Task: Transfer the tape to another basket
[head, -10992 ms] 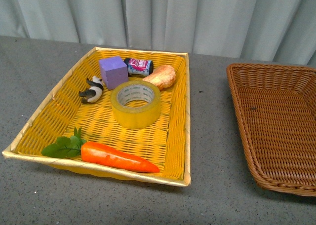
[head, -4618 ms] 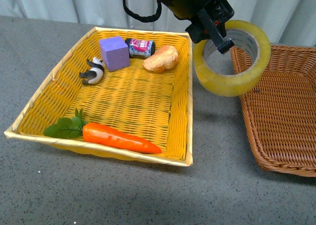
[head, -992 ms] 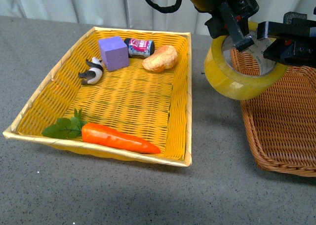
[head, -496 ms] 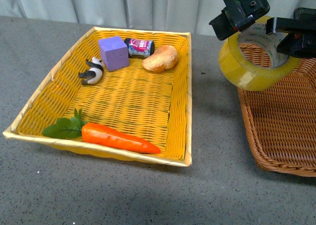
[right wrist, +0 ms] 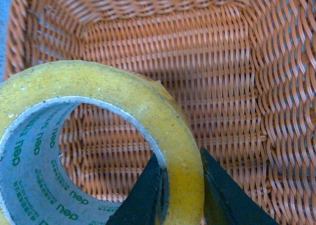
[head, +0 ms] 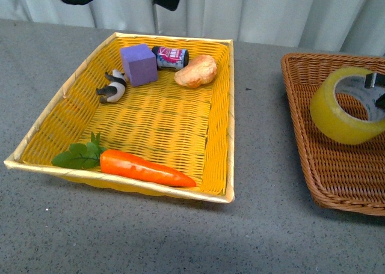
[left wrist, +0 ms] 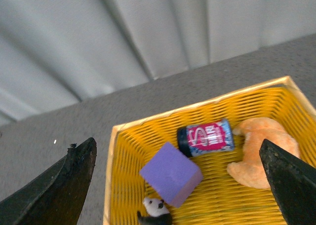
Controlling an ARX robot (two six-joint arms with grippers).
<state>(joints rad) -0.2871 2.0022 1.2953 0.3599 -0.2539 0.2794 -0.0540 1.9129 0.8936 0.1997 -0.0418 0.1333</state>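
Hanging tilted over the brown basket point(head: 299, 136), the tape point(head: 344, 115) is clamped through its wall by the right end effector point(right wrist: 177, 153), one finger inside the core, one outside. Whether the roll touches the weave is unclear. Further left, the left end effector point(left wrist: 176, 142) is spread wide above the far end of the yellow basket point(head: 230, 106), near the purple cube point(head: 138, 64).
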